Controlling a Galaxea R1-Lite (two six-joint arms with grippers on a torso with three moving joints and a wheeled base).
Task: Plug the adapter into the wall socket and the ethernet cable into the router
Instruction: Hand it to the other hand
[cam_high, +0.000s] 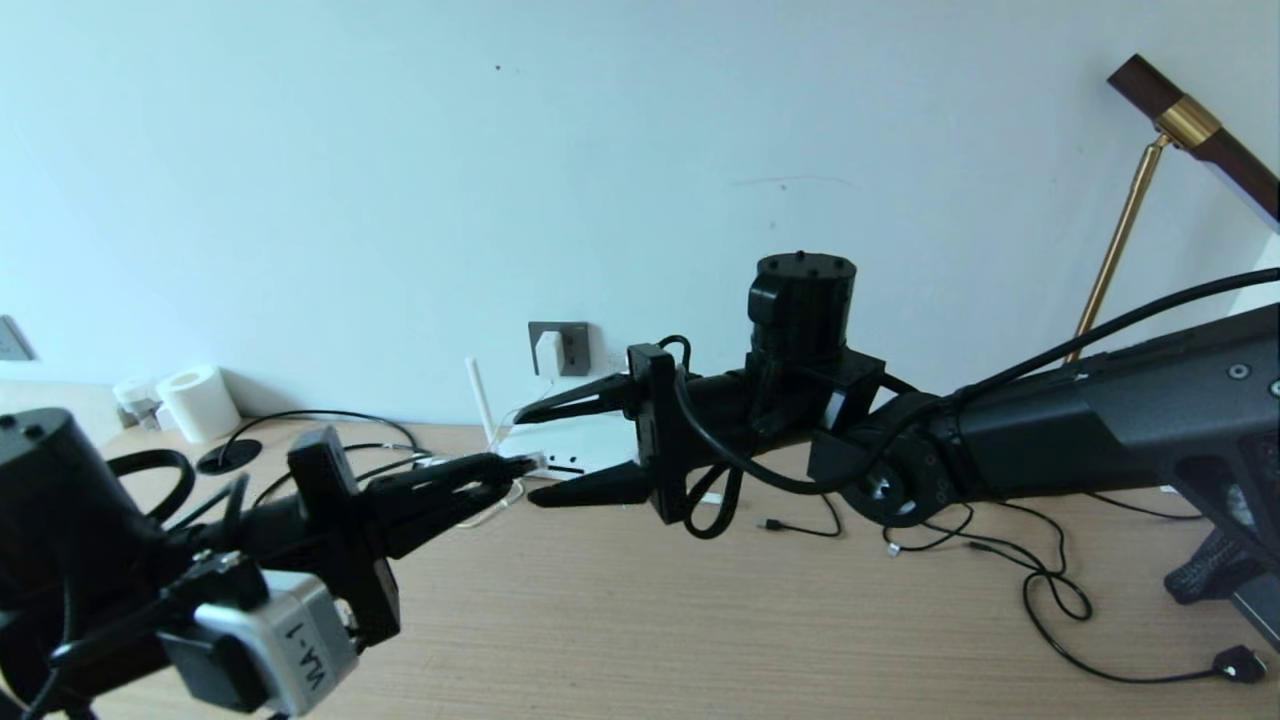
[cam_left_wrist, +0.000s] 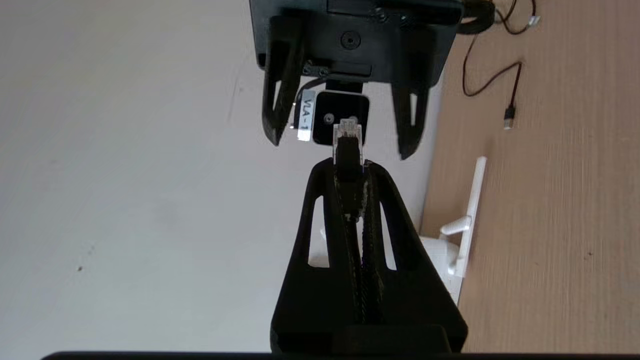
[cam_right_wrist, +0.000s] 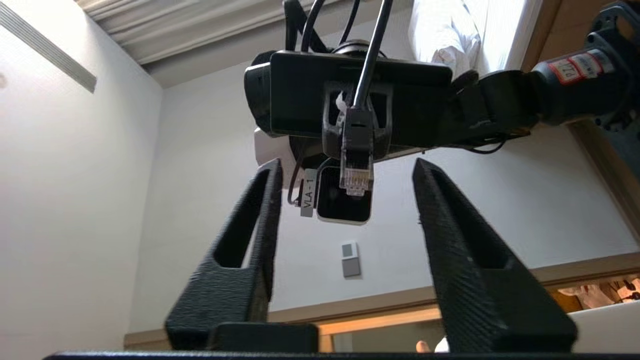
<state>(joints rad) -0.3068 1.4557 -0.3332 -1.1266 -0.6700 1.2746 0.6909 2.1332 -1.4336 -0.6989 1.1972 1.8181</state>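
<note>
The adapter (cam_high: 548, 352) already sits in the wall socket (cam_high: 572, 347). The left end effector (cam_high: 505, 468) pinches the ethernet cable (cam_left_wrist: 347, 145) plug near the router (cam_high: 575, 445), not yet inserted. The right end effector (cam_high: 548, 452) stands open, empty.

The left gripper (cam_high: 505, 470) has its jaws shut on the ethernet cable (cam_high: 520, 465), whose plug points toward the right gripper's (cam_high: 527, 455) spread jaws; the router (cam_high: 585, 445) lies behind them on the bench (cam_high: 640, 620)

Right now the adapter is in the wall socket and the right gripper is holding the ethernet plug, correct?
Not quite: the left gripper is shut on the ethernet plug, as the left wrist view shows. The right gripper stands open. The adapter is in the wall socket.
</note>
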